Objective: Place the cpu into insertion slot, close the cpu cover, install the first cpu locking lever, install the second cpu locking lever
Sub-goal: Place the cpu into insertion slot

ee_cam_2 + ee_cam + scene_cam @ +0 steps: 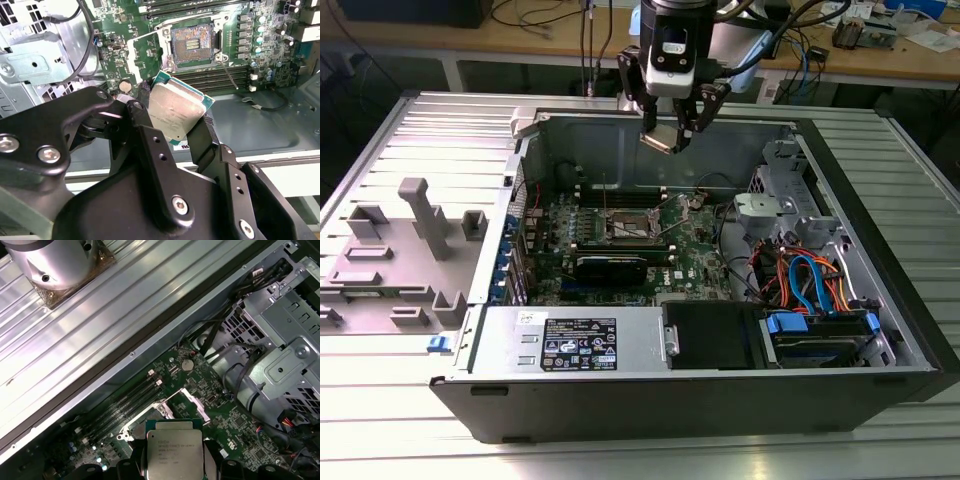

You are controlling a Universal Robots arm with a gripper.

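Pincer (667, 138) pointing down, clamped on the cpu (658, 141).
The arm's wrist (672, 15) hangs upright, raised over the bench (400, 440) toward its far edge; in the second wrist view two black fingers (145, 127) press against the cpu's opposite edges.

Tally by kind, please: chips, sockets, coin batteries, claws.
chip: 1
socket: 1, empty
coin battery: 1
claw: 1, shut on the chip
Total: 4

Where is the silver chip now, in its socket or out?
Out. The fingers grip the cpu above the motherboard; the insertion slot lies bare, its contacts showing.
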